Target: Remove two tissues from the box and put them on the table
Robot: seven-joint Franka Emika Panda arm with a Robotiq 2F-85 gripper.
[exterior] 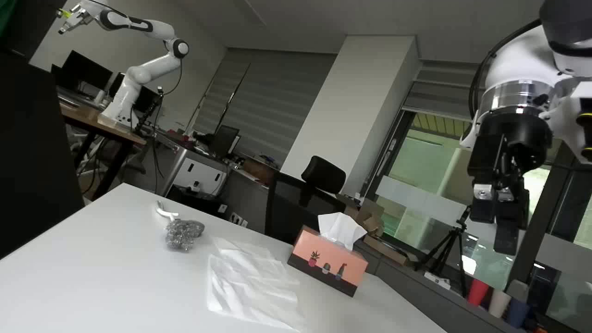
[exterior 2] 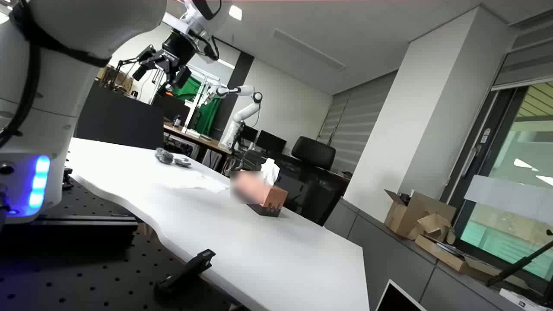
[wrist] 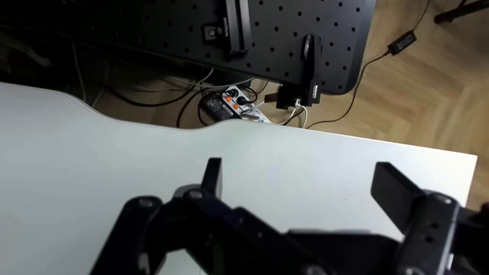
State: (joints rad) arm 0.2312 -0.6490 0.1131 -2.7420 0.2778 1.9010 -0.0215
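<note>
White paper tuft (exterior: 341, 230) upright atop coral-and-black cardboard tissue box (exterior: 325, 264), presumably for pinching. Flat white tissues (exterior: 252, 283) on white table (exterior: 106, 277) near box, apparently task's goal. Black two-finger gripper (wrist: 298, 179) spread, empty, apart from box.

Salmon-and-dark tissue box (exterior: 329, 260) with potted-plant print, white tissues (exterior: 254, 283), white table (exterior: 115, 277), black hand (wrist: 300, 181)
</note>
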